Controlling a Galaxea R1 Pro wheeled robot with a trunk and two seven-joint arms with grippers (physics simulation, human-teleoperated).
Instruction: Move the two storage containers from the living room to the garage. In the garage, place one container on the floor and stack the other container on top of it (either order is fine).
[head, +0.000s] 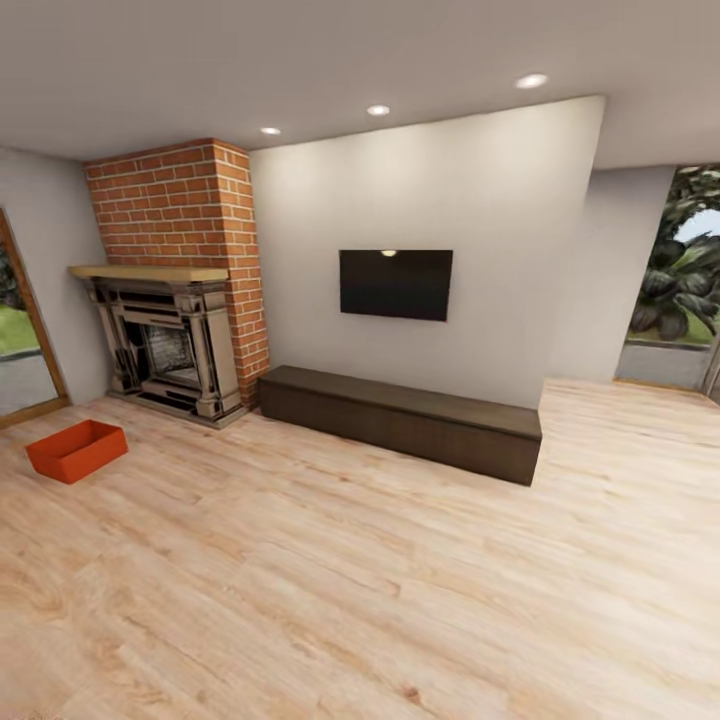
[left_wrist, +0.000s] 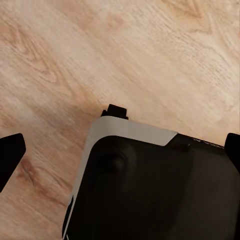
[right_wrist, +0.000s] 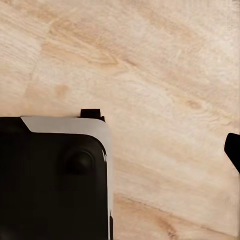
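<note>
One red-orange storage container (head: 77, 450) sat on the wood-plank flooring (head: 360, 590) at far left, near the fireplace (head: 170, 345). Both wrist views showed widely parted fingertips (left_wrist: 9, 157) holding nothing above the robot's base (right_wrist: 52, 180).

Smooth orange plastic storage container (head: 77, 449) on light wood-plank flooring (head: 360, 580); rough red-brick chimney (head: 185, 205) behind.

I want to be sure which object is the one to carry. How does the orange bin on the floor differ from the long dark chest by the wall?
The orange bin is small; the dark chest is much longer. The bin is bright red-orange and open on top; the chest is dark brown with a closed flat top. The bin stands free before the fireplace; the chest lies along the wall under the television. Both rest on the wood-plank floor.
</note>
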